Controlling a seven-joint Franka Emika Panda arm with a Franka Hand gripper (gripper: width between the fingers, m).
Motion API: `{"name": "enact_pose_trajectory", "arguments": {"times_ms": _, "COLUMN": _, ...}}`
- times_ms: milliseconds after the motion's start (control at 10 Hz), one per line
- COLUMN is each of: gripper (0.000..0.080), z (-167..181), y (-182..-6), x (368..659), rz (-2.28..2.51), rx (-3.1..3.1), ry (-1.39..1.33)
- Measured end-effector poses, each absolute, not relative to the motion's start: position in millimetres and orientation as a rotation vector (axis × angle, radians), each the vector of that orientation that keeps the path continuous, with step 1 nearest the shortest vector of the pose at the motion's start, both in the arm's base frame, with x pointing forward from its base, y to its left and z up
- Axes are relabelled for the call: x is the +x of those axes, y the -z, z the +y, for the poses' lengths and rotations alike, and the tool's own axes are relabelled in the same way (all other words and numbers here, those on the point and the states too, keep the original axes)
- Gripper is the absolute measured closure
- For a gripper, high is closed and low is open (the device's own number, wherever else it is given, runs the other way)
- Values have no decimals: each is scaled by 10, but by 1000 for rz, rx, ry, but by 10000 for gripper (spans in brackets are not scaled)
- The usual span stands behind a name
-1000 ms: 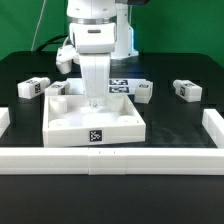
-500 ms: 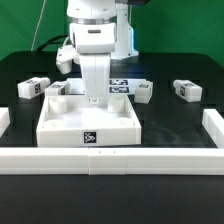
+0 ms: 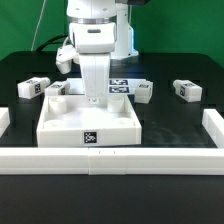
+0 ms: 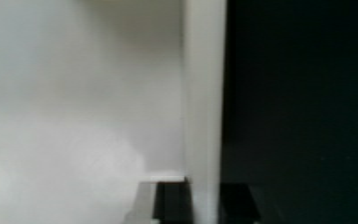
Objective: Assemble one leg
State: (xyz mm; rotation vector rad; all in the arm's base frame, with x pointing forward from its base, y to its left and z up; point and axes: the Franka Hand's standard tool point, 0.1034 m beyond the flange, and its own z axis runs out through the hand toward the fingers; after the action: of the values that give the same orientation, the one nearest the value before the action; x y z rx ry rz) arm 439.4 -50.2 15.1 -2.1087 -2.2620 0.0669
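The large white square panel [image 3: 60, 118] lies on the black table, a marker tag on its near wall. My gripper [image 3: 95, 100] reaches straight down onto the panel's far wall. In the wrist view the gripper [image 4: 204, 206] has a dark fingertip on each side of the thin white wall [image 4: 204, 100], shut on it. Several small white tagged legs lie behind the panel: one leg [image 3: 35, 88] and a second leg [image 3: 57, 90] at the exterior view's left, a third leg [image 3: 143, 91] right of the arm, and another leg [image 3: 186, 90] at the far right.
The marker board [image 3: 119, 85] lies flat behind the panel, beside the arm. A white rail [image 3: 110, 162] runs along the front, with side pieces at the exterior view's left [image 3: 4, 120] and right [image 3: 213, 126].
The panel has slid a little toward the exterior view's left with my gripper on its far wall. It has stayed still over the last half second.
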Motion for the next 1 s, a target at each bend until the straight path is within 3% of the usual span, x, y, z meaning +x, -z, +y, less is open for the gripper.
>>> {"name": "enact_pose_trajectory", "arguments": {"times_ms": 200, "gripper": 741, "z": -414, "y": -148, "x": 4392, "rz": -2217, "rx": -2154, "ry": -64}}
{"name": "enact_pose_trajectory", "arguments": {"times_ms": 700, "gripper": 741, "z": 353, "y": -148, "x": 4480, "rz": -2070, "rx": -2284, "ry": -21}}
{"name": "enact_pose_trajectory", "arguments": {"times_ms": 1000, "gripper": 741, "z": 379, "y": -152, "x": 4523, "rz": -2074, "rx": -2281, "ry": -15}}
